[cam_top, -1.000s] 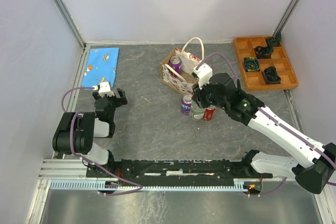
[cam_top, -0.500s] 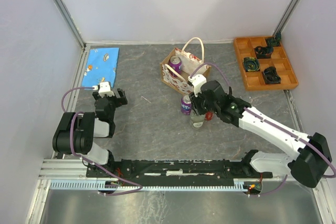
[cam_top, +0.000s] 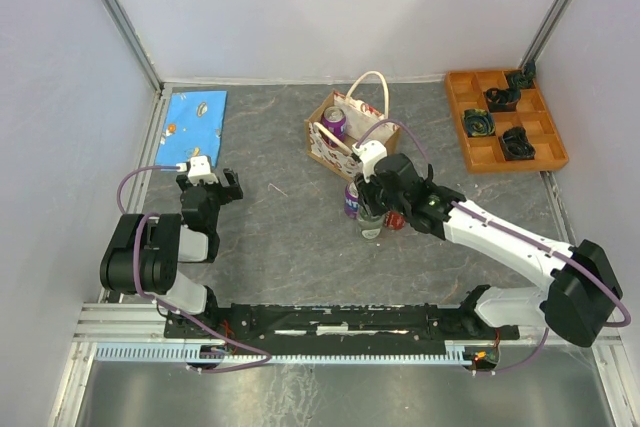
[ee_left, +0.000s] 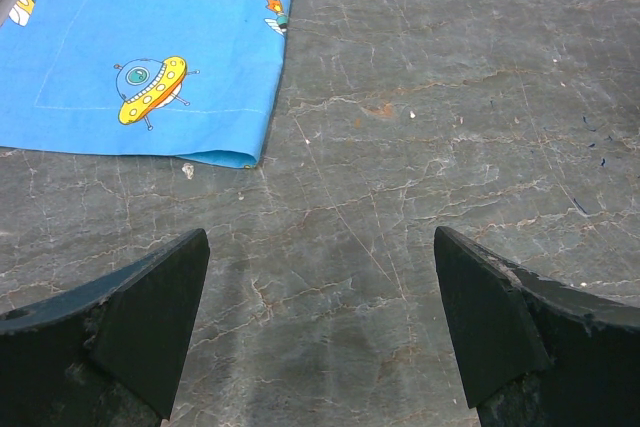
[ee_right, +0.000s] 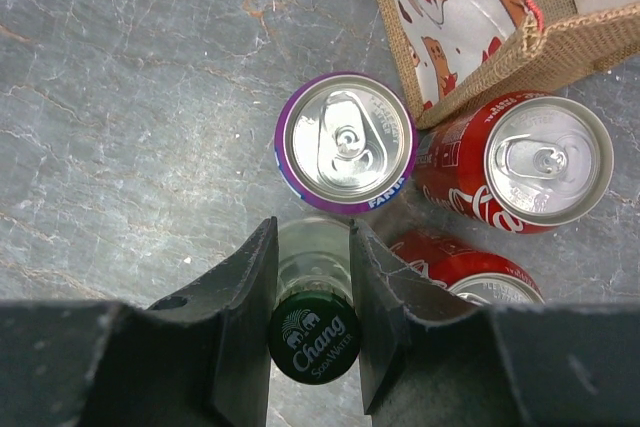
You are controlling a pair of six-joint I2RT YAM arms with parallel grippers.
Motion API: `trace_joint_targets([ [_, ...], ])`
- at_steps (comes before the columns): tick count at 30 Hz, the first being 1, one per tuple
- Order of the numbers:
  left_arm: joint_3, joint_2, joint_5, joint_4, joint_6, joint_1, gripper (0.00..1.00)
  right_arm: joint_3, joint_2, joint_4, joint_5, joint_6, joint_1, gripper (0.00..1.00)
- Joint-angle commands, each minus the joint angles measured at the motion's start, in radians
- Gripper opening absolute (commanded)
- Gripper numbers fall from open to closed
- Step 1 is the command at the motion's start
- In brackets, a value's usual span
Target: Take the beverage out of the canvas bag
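Grey tabletop [cam_top: 280, 247]; right pincer [ee_right: 312, 239] grips Chang bottle [ee_right: 315, 343]

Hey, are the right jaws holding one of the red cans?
No, the right jaws clamp the green bottle with the Chang cap; the red cans stand beside it.

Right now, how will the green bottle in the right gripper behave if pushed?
Likely tippy: the green bottle looks narrow, and the right gripper holds only its neck. It seems glass, so probably heavy and breakable. The purple can stands close; a swing could knock it.
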Motion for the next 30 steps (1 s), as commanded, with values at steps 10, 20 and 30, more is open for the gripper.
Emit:
trace_joint_targets([
  [10,0.024,-0.010,-0.018,0.033,0.070,-0.006,0.99,0.009,-0.013,0.090,0.059,-0.004,0.007,0.61],
  [20,0.022,-0.010,-0.018,0.034,0.070,-0.007,0.99,0.090,-0.039,0.038,0.103,-0.027,0.006,0.99],
  [30,0.023,-0.010,-0.018,0.033,0.070,-0.006,0.99,0.430,0.076,0.004,0.169,-0.122,-0.011,0.96],
])
